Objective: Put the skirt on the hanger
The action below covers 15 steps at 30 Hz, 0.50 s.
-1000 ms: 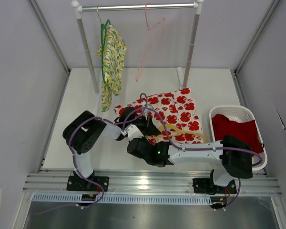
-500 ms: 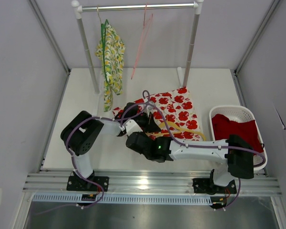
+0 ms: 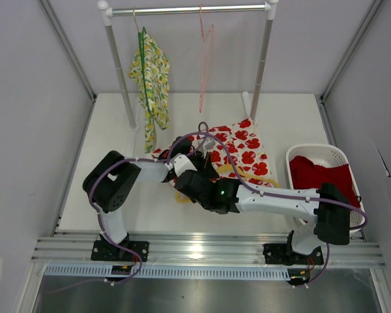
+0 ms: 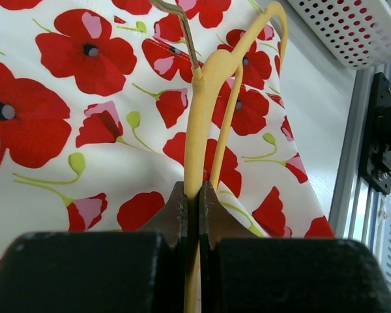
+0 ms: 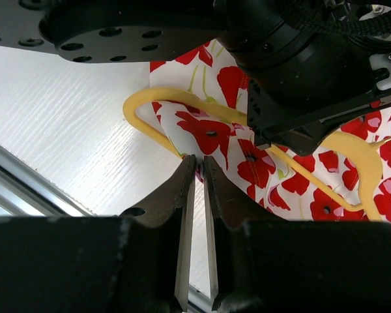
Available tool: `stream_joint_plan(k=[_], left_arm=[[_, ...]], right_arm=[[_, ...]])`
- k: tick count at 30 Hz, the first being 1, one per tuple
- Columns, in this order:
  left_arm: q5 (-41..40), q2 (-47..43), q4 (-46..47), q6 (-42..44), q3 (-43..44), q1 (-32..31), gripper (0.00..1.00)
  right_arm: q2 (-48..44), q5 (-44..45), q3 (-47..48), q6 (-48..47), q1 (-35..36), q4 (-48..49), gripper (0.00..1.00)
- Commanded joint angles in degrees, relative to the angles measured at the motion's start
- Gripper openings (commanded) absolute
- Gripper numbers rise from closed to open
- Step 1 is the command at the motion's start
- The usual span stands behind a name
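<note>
The white skirt with red poppies lies on the table, with the yellow hanger partly tucked into it. My left gripper is shut on the hanger's yellow bar, just below its metal hook, over the skirt. My right gripper sits at the skirt's near left corner. In the right wrist view its tips are pinched shut on the skirt's edge, beside the hanger's curved end. The left gripper's body fills the top of that view.
A clothes rack stands at the back. It holds a green hanger with a yellow floral garment and an empty pink hanger. A white basket with red cloth sits at the right.
The right gripper has risen a little, and the skirt and the hanger have shifted slightly. The skirt looks more bunched. The pink hanger has swung on the rail.
</note>
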Motion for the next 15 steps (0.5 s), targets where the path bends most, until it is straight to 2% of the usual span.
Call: stream_joint_plan(k=[1,9,13,15], left_arm=[[-9.05,-0.84,-5.1,5.19,0.89,0.83,0.0],[-13.1,0.74,-5.8,4.31,1.77,0.92,0.0],[-13.71,0.48,-4.92,3.96,1.25,1.01,0.0],[-13.89,0.13,-3.96,3.52,0.63,0.92,0.0]], right_arm=[[-3.27,-1.98,2.63,-0.23,0.57,0.47,0.15],[-3.1,-2.16,-5.46,6.19,7.95,1.78,0.13],[-3.01,-1.02,-8.01,9.79,9.1,2.22,0.14],[-3.53,1.69,-8.53,11.64,8.14,1.61,0.19]])
